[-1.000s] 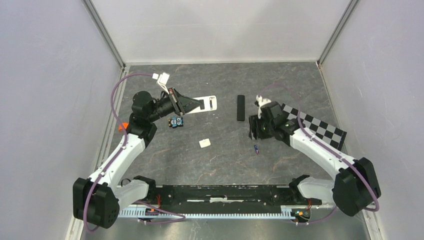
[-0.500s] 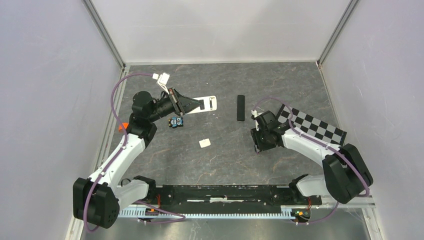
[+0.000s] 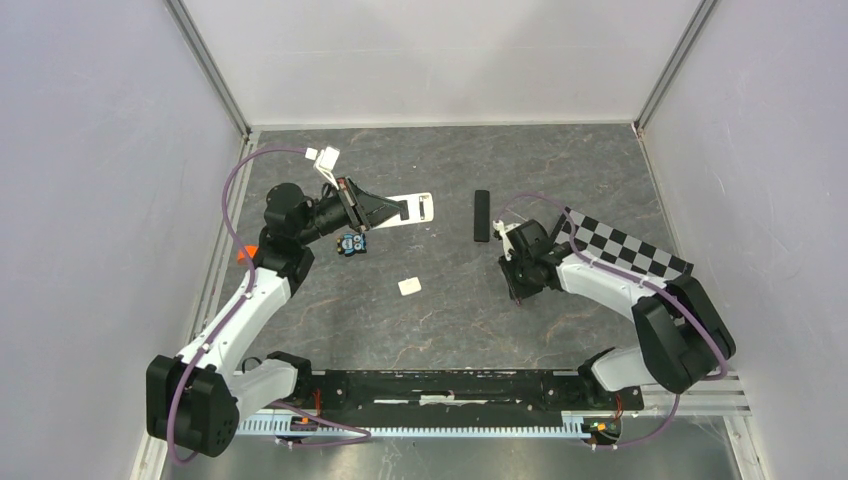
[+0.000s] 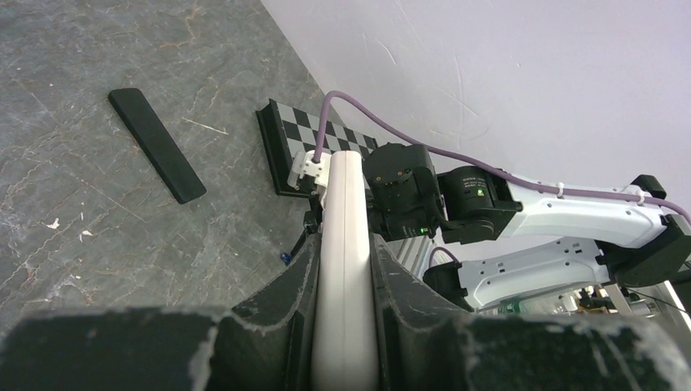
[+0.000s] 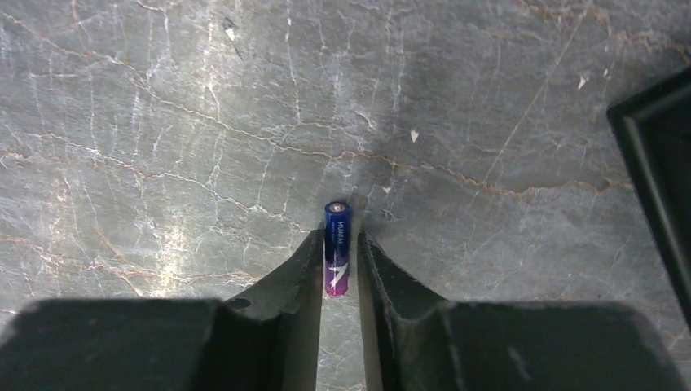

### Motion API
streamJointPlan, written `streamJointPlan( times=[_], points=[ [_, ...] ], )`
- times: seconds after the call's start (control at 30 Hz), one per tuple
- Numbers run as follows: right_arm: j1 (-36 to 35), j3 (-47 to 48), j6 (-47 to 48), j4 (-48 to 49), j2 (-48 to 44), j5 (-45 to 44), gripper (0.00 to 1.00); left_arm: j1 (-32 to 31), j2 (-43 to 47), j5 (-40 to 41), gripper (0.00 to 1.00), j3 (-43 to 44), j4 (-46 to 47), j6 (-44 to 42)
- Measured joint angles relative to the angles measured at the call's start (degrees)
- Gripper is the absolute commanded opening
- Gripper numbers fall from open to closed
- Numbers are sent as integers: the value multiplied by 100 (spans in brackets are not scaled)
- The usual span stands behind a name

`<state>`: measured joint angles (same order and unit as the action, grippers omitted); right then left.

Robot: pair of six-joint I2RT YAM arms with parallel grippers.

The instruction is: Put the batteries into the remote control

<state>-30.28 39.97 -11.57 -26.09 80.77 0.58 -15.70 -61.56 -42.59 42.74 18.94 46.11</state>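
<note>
My left gripper (image 3: 400, 210) is shut on a white remote control (image 3: 418, 206) and holds it above the table at the back left. In the left wrist view the remote (image 4: 346, 261) stands edge-on between the fingers (image 4: 285, 285). My right gripper (image 3: 517, 292) is down at the table. Its fingers (image 5: 301, 269) are closed narrowly on a blue-purple battery (image 5: 337, 244) that lies on the table, its far end poking out past the tips. No other battery shows.
A black remote (image 3: 481, 215) lies at the back centre, also seen in the left wrist view (image 4: 156, 144). A checkerboard card (image 3: 625, 245) lies at the right. A small white cover piece (image 3: 409, 286) lies mid-table. Walls enclose three sides.
My right gripper has swung left and down onto the battery that lay on the table. The left arm and the white remote have not moved.
</note>
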Motion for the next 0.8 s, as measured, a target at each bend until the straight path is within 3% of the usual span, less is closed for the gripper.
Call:
streamJointPlan(
  times=[0.2,0.5,0.7,0.77,0.8],
  points=[
    [-144,114,452,144,164,120,0,0,0,0,2,0,-42,-92],
    [-1021,236,1580,461,306,221,0,409,39,63,2,0,-44,-98],
    [-1185,234,2555,413,334,76,1,669,50,205,2,0,-46,-57],
    [-1209,216,2881,431,328,-85,9,737,50,210,2,0,-46,-15],
    [-1211,203,2988,439,317,-129,18,754,48,212,2,0,-46,11]
  ],
)
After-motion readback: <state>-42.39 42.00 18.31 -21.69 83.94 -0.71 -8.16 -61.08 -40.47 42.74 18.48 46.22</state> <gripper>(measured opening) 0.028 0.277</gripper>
